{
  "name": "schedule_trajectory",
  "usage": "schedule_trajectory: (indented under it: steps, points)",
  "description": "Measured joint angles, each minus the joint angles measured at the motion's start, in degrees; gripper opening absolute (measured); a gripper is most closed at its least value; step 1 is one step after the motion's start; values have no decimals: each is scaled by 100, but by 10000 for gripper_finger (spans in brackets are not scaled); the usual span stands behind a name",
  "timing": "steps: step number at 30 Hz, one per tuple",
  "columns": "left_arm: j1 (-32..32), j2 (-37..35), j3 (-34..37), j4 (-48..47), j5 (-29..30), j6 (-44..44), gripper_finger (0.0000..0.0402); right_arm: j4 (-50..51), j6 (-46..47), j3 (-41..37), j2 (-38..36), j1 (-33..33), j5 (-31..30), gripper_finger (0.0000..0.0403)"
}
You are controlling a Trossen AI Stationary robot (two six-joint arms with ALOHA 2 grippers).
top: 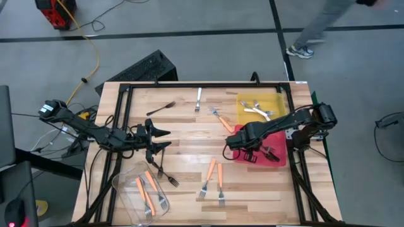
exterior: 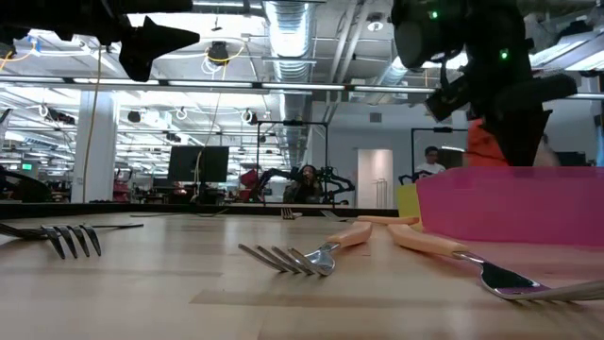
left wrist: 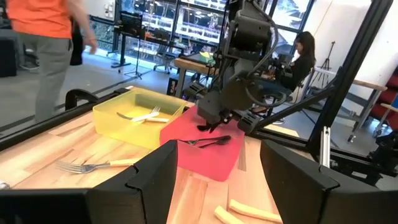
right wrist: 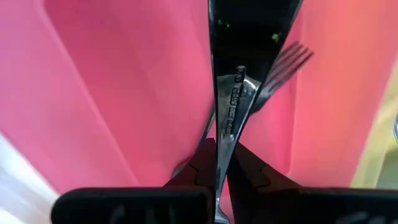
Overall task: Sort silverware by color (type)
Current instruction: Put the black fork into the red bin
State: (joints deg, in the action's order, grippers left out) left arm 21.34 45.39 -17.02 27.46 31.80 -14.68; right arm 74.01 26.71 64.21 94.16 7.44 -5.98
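Seen from the right wrist, the right gripper (right wrist: 222,163) pinches a black fork (right wrist: 231,106) between nearly closed fingers. The fork's long axis runs straight out from the fingertips over the red tray (right wrist: 124,87). Another dark fork (right wrist: 283,71) lies on the tray with its tines pointing away. Across the table, the left gripper (top: 163,139) hangs with jaws spread, holding nothing, above the wood.
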Motion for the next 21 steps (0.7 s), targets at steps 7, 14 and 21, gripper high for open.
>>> schedule_trajectory:
  steps: [7, 14, 21]
  points:
    - [0, -2, 0, 5, 2, 0, 215, -268, -430, -381, -19, -211, 499, 37]
    - [0, -2, 0, -15, 4, 0, 215, -597, -526, -783, -21, -307, 917, 37]
    - [0, -2, 0, -17, 6, 0, 215, -876, -491, -996, -21, -391, 1036, 37]
